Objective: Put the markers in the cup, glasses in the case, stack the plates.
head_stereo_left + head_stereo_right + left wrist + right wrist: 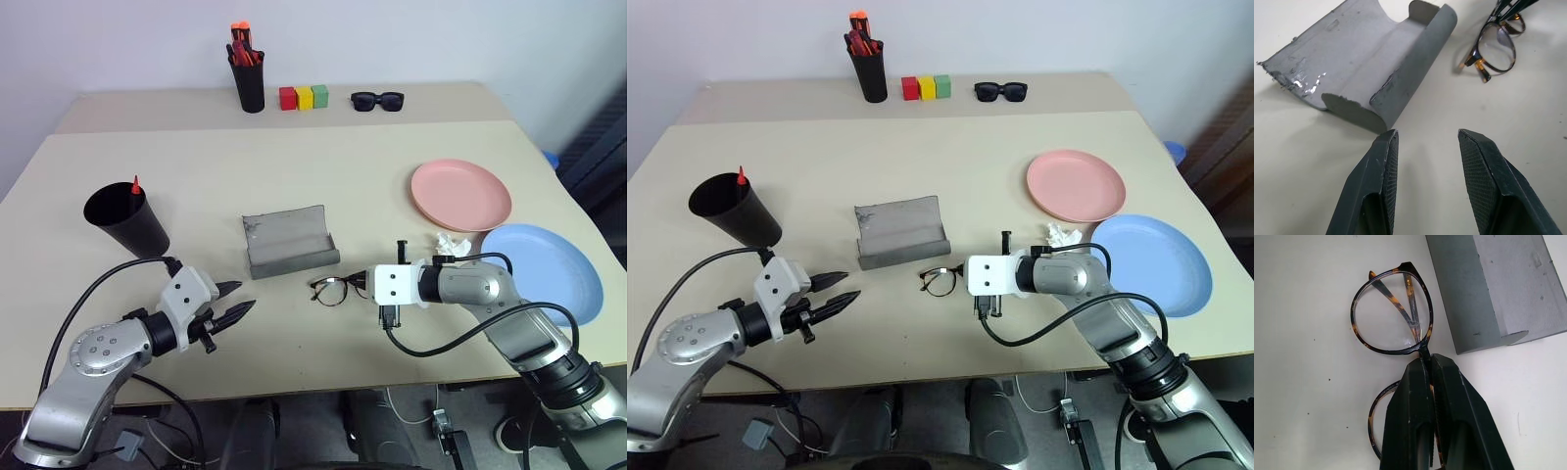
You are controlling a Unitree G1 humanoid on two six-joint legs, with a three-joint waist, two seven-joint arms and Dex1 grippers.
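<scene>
Left gripper [238,299] jaws are spread and empty above the table [294,186], pointing toward the case; right gripper [1426,363] jaws are pressed together, pinching the glasses [333,290] at the bridge. From the table centre: the cup [125,218] stands at 9 o'clock, one marker [134,183] showing its red tip at the rim. The case [289,240] lies open at centre, the glasses just beside it at 5 o'clock, resting on the table. The pink plate [460,194] sits at 3 o'clock, the blue plate [544,269] at 4 o'clock, unstacked, a crumpled white scrap [453,243] between them.
</scene>
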